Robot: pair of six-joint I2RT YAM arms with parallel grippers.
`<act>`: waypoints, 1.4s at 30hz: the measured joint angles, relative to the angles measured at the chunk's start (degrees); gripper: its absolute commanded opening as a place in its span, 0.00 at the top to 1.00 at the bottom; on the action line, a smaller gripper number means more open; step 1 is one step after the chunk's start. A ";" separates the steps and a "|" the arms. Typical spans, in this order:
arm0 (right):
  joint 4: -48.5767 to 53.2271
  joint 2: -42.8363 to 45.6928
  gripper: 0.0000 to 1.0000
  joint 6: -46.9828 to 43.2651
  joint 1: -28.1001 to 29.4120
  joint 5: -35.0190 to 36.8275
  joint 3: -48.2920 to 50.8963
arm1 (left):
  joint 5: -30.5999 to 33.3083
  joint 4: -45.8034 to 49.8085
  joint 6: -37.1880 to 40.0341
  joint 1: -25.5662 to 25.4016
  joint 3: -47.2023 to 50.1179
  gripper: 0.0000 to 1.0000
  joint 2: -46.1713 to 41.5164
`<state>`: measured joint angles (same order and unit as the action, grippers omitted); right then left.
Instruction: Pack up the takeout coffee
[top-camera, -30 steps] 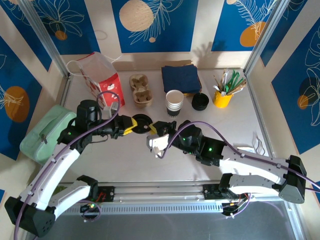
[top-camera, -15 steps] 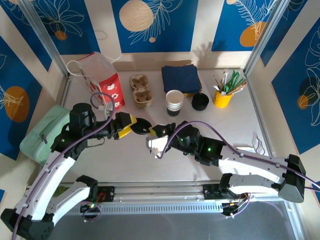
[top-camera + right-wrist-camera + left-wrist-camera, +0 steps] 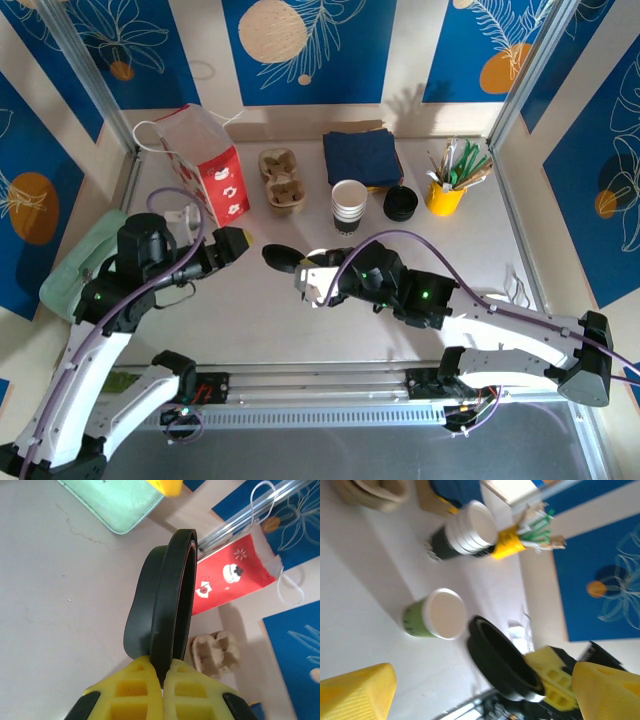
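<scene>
- Takeout coffee cup (image 3: pixel 435 622): stands on tabletop just beside right hand (image 3: pixel 303 263), ahead of left hand (image 3: pixel 235 242).
- Right hand: fingers pinching rim of black lid (image 3: pixel 160 625), held on edge.
- Left hand: fingers spread wide, w/ lid just ahead, apart.

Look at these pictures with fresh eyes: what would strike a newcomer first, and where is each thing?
The black lid stands out most, pinched on edge in the right claw over the middle of the table. The left claw hangs open just left of it, and the left wrist view shows a green paper cup standing uncovered near the stack of cups. At the back left sits a red and white bag.
</scene>
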<state>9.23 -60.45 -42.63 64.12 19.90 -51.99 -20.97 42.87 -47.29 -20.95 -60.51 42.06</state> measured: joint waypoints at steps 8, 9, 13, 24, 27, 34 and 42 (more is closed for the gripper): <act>5.29 0.02 1.00 16.57 -0.33 -3.45 -4.13 | 11.45 3.48 3.08 0.07 0.09 0.05 -5.92; 5.88 0.02 1.00 19.02 -0.63 -3.91 -4.44 | 12.09 3.48 3.32 0.07 0.09 0.05 -6.19; 9.79 0.02 1.00 29.07 -3.63 -7.32 -6.97 | 13.18 3.45 4.20 0.07 0.57 0.05 -5.90; 15.28 2.71 1.00 61.05 -20.85 -29.05 -11.04 | 13.14 2.49 4.37 0.07 2.73 0.04 -5.07; 16.31 3.04 1.00 68.32 -24.87 -34.69 -10.99 | 12.92 1.92 4.35 0.07 3.15 0.04 -4.52; 14.14 3.96 1.00 85.44 -34.88 -46.03 -3.50 | 11.80 0.13 4.26 0.07 3.96 0.04 -3.06; 8.04 1.42 1.00 98.86 -38.21 -52.70 6.84 | 10.71 -0.59 4.09 0.07 4.24 0.04 -2.19</act>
<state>17.28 -59.02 56.23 25.91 -32.80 -45.15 -10.26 42.28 -43.20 -20.88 -56.27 39.88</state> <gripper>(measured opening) 0.057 0.960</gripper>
